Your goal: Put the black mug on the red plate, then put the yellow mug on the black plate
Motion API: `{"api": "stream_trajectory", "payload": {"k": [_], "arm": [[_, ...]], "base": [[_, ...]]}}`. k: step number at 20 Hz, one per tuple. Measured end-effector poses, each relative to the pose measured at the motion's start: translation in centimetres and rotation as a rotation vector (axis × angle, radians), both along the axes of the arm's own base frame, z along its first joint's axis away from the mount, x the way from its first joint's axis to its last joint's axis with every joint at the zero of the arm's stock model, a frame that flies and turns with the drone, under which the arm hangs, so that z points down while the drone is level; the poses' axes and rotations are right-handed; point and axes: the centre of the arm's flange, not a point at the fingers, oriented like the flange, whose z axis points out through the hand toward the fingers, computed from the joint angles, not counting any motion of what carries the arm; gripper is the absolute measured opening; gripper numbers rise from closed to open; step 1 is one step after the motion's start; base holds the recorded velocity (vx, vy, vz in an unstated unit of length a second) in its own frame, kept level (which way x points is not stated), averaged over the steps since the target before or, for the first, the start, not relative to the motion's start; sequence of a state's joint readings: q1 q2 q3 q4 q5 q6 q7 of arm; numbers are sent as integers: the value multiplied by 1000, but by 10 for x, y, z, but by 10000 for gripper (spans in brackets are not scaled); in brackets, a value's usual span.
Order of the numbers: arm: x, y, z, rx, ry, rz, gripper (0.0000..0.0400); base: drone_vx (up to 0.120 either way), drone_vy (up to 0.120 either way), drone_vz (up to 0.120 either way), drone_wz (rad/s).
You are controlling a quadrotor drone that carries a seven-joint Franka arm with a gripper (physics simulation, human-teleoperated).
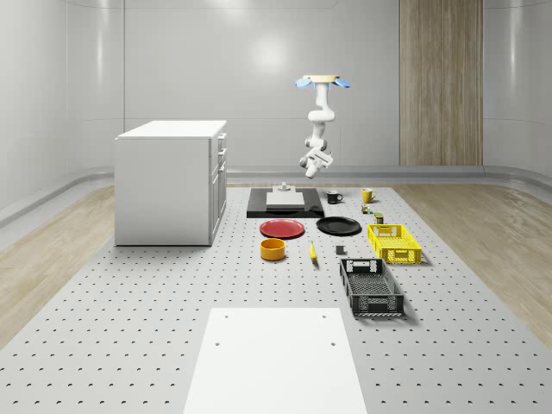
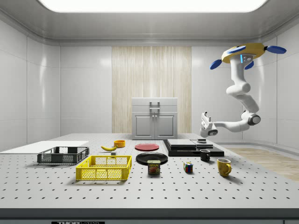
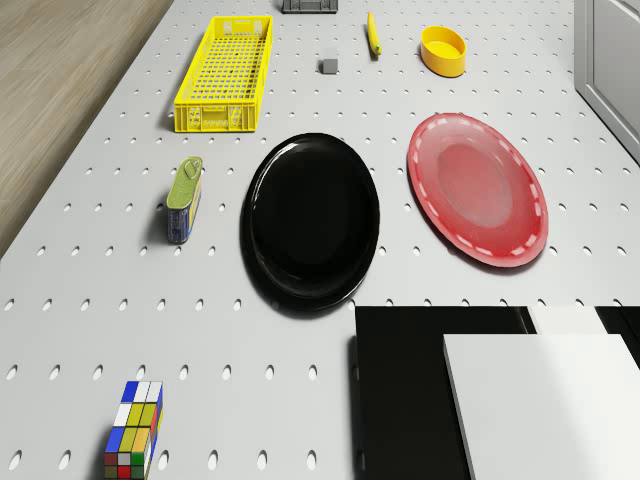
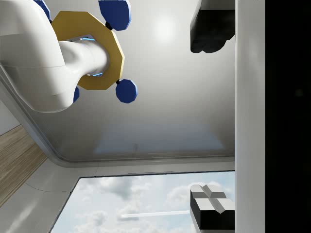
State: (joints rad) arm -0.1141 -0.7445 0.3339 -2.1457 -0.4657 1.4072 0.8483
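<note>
Grey perforated tabletop [image 1: 129, 328] carries everything. Above its far end the tool [image 2: 204, 122] hangs empty, fingers [image 4: 210, 208] apart, over the black slab [image 2: 182, 148]. Higher up hovers the drone [image 2: 247, 51]. Black mug [image 2: 205, 155] and yellow mug [image 2: 224, 166] stand beside the slab; red plate [image 3: 478, 187] and black plate [image 3: 313, 217] lie bare, the slab partly cut off in the drone view.

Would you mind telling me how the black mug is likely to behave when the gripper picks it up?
The black mug stands upright, squat and wide-based, so it probably resists tipping. It looks rigid and glossy, so the fingers may slip on its wall. Its side handle could make it swing slightly if gripped off-centre.
</note>
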Motion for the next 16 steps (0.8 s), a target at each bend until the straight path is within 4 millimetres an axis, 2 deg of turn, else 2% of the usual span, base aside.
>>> {"api": "stream_trajectory", "payload": {"k": [2, 4, 7, 9, 11, 13, 16], "arm": [[0, 17, -18, -244, 0, -8, 400], [1, 31, -44, -544, -1, -18, 400], [3, 35, -94, -1057, 0, -37, 400], [4, 24, -125, -1388, 0, -49, 400], [5, 7, -147, -1672, 1, -59, 400], [5, -10, -161, -1894, 1, -67, 400], [5, -31, -171, -2124, 3, -72, 400]], "base": [[0, 0, -120, 0], [0, 0, -120, 0], [0, 0, -120, 0], [0, 0, -120, 0], [0, 0, -120, 0], [0, 0, -120, 0], [0, 0, -120, 0]]}}
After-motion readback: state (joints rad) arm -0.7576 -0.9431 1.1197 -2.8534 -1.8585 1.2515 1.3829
